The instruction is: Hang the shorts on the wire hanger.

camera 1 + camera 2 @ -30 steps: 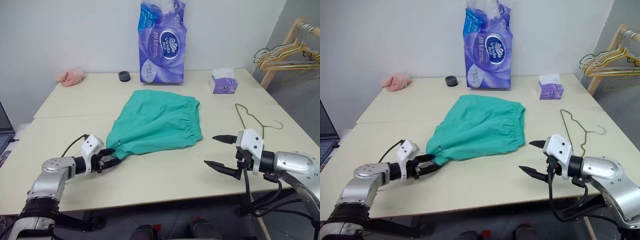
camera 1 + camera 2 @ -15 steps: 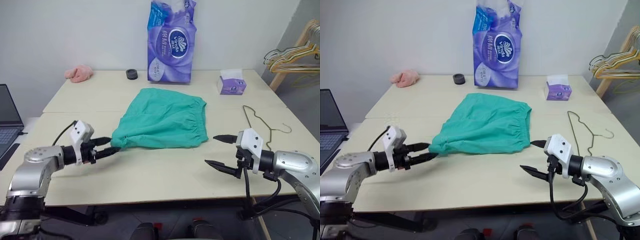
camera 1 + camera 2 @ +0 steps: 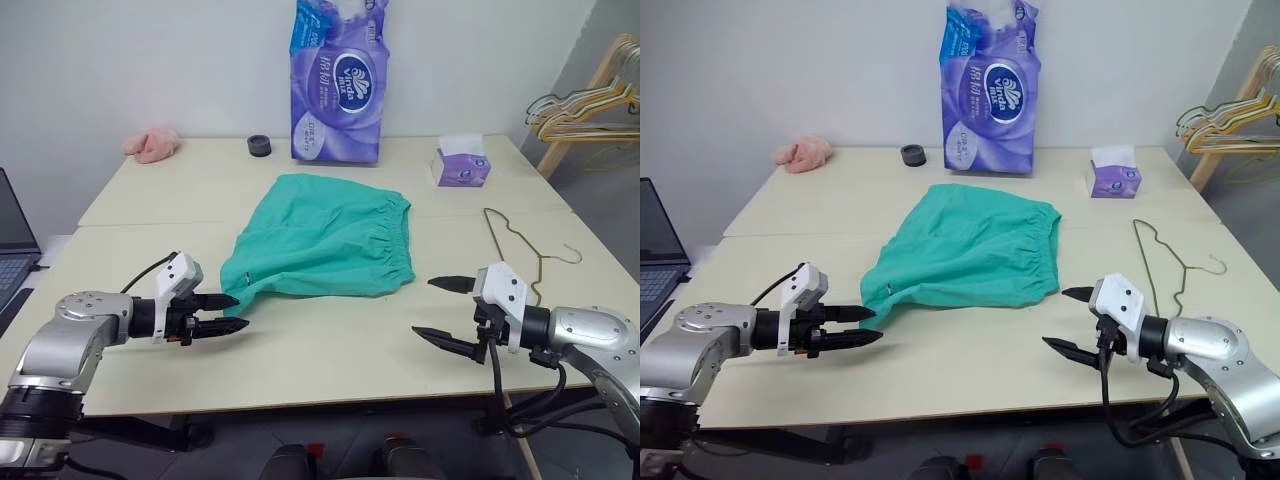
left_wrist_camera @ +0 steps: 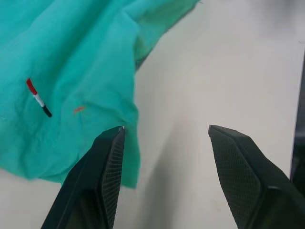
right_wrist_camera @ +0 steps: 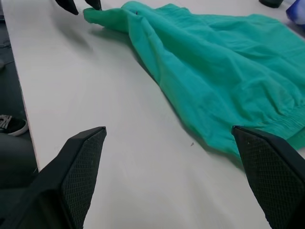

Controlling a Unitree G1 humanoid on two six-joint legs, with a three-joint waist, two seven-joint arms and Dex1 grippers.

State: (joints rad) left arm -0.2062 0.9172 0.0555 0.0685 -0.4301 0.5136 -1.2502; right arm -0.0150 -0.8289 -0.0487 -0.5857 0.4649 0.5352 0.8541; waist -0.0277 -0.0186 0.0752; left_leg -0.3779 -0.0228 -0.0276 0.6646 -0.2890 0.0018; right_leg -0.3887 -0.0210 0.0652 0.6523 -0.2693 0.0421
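Fingers of the left gripper point(image 3: 228, 312) are standing apart with nothing between them, tips lying just beside the near corner of the teal-green fabric shorts point(image 3: 322, 238); in the left wrist view one finger point(image 4: 102, 169) is overlapping the hem while the other is sitting over bare table, so no cloth is being gripped. Judged from that, the left gripper is lining up for a hold on that corner rather than carrying it. The right gripper point(image 3: 443, 311) is hovering near the table's front edge with its two black fingers spread wide and empty, pointing toward the shorts, seemingly waiting its turn. The shorts are lying flat mid-table on the pale beige tabletop point(image 3: 330, 345), gathered waistband toward the robot's right. The thin dull-gold wire hanger point(image 3: 512, 247) is lying flat, apart from the shorts, on the robot's right, beyond the right gripper, within that arm's likely reach. Whether the left fingertip is actually touching the hem cannot be told. A small red, white and black tag on the shorts is showing in the left wrist view, and the hanger's thin wire is hard to trace against the table.
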